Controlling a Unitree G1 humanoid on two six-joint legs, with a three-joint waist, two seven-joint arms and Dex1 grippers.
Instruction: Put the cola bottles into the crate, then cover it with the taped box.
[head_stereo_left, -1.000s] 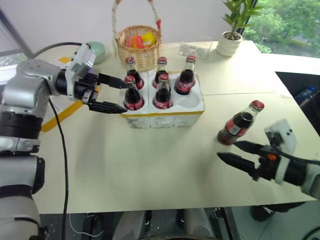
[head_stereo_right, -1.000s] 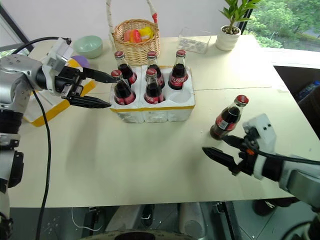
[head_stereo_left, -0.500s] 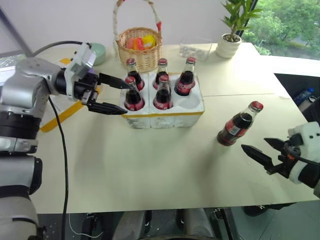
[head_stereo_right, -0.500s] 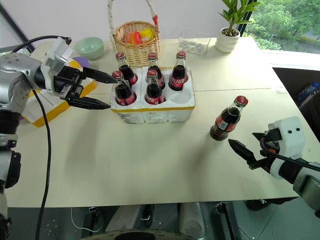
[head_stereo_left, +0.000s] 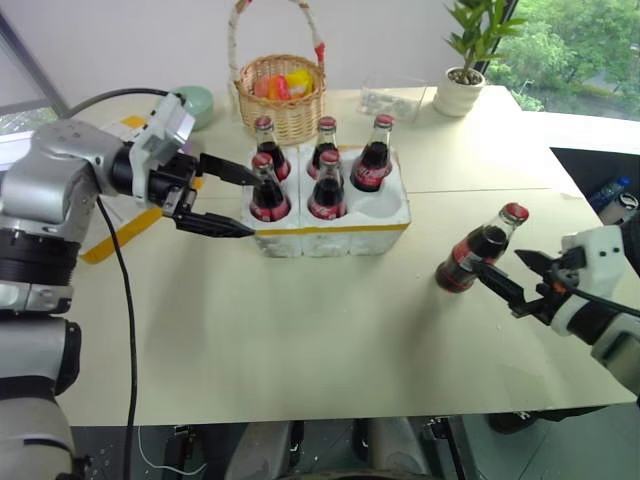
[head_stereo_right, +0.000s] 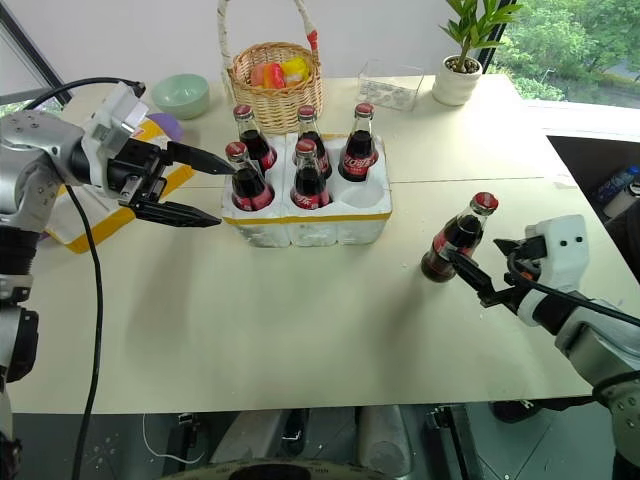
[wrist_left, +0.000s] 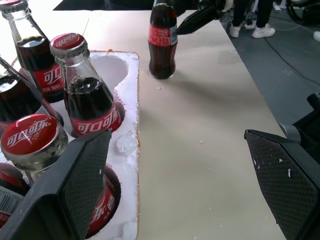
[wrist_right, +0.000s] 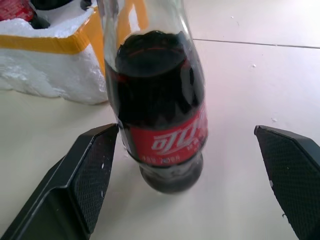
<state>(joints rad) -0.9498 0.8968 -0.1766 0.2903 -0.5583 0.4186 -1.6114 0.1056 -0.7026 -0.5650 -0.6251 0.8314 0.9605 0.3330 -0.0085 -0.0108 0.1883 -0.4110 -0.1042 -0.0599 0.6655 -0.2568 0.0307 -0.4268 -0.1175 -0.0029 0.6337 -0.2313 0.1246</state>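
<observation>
Left eye view: the right hand (head_stereo_left: 522, 283) has swung in beside the lone cola bottle (head_stereo_left: 478, 249) on the counter (head_stereo_left: 330, 330), fingers spread, holding nothing. The left hand (head_stereo_left: 232, 200) hangs wide open by the crate (head_stereo_left: 330, 228), beside 5 bottles; basket (head_stereo_left: 280, 92) behind.
Right wrist view: dark bottle (wrist_right: 157, 100) upright between the fingers (wrist_right: 85, 170), untouched

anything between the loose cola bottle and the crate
Nothing: bare tabletop lies between the loose bottle and the crate, seen in both eye views.
</observation>
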